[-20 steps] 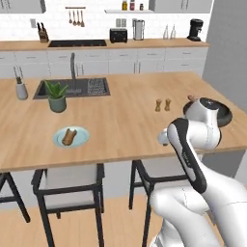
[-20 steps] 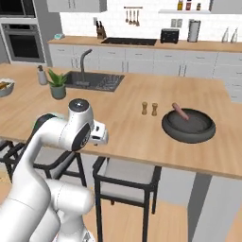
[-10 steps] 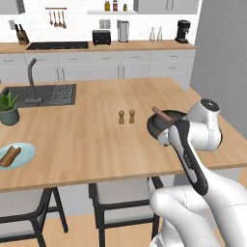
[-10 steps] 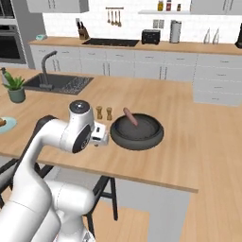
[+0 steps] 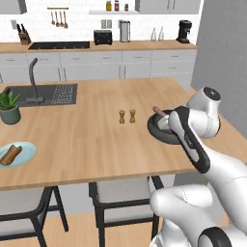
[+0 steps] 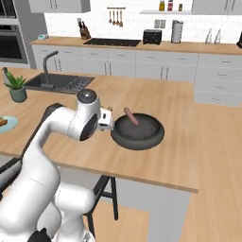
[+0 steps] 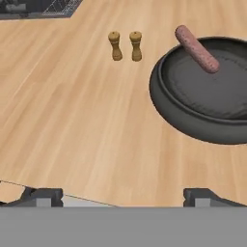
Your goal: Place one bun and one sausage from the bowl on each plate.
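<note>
End effector (image 7: 118, 195) is spread wide with nothing in it, hovering over the worktop (image 7: 72, 120). Ahead sits the bowl (image 7: 207, 96), one sausage (image 7: 196, 48) leaning on its rim.

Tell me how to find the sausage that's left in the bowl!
Look at the long wooden counter and find the wide, dark grey bowl near its right end. The sausage leans on the bowl's rim, one end poking over the edge. It is a reddish-brown stick, longer than the two little brown shakers standing upright on the counter beside the bowl.
</note>
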